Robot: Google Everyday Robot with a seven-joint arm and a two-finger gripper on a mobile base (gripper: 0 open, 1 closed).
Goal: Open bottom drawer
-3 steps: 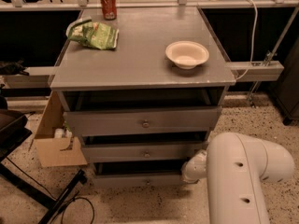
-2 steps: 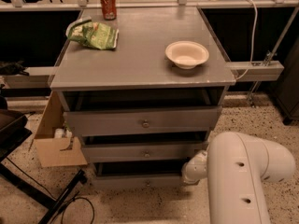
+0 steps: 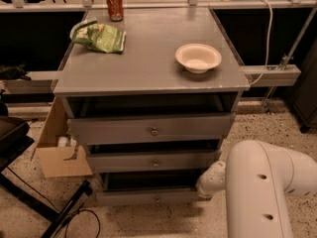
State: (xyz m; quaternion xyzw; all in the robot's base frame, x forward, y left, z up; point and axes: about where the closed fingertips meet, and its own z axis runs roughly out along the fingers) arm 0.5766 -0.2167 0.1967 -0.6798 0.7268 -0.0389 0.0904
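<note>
Pulling step, nearly done: the bottom drawer point(image 3: 129, 198), low centre of the frame, is pulled out, with the pincer point(image 3: 208, 181) by its right end (apart or together, I cannot tell). Next, it must let go of the drawer point(image 3: 157, 199) and move away.

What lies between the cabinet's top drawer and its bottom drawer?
The middle grey drawer, in the camera view; the gripper is right of the slim grey bottom drawer.

Dim, warm overhead light, soft sheen on the table point(image 3: 148, 66), black shadow in the drawer gaps and at 10 and 2 o'clock, gripper point(image 3: 207, 182) at 5 o'clock beside the shaded bottom drawer point(image 3: 143, 197), white arm point(image 3: 262, 192) brightest, whole frame soft and slightly grainy
</note>
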